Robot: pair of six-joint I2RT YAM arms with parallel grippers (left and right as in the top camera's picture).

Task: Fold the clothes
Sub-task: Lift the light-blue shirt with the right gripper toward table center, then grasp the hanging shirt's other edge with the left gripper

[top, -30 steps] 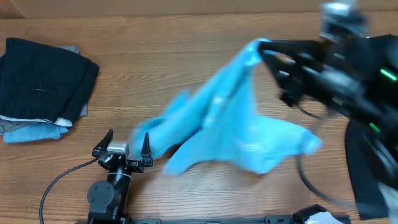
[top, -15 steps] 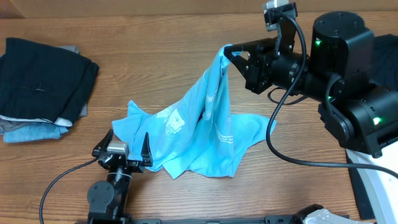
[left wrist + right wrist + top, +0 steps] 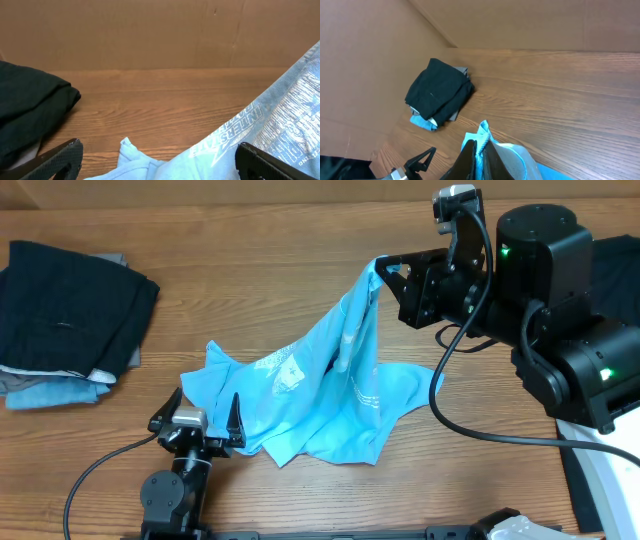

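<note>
Seemingly T-shirt (image 3: 320, 395) hem inside right tool (image 3: 379, 267), grip barely visible.

Even warm lighting, soft shadows, sharp focus throughout.

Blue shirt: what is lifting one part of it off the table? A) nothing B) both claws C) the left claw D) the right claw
D: the right gripper is shut on the raised edge of the shirt; the left gripper stands open, holding nothing.
</note>
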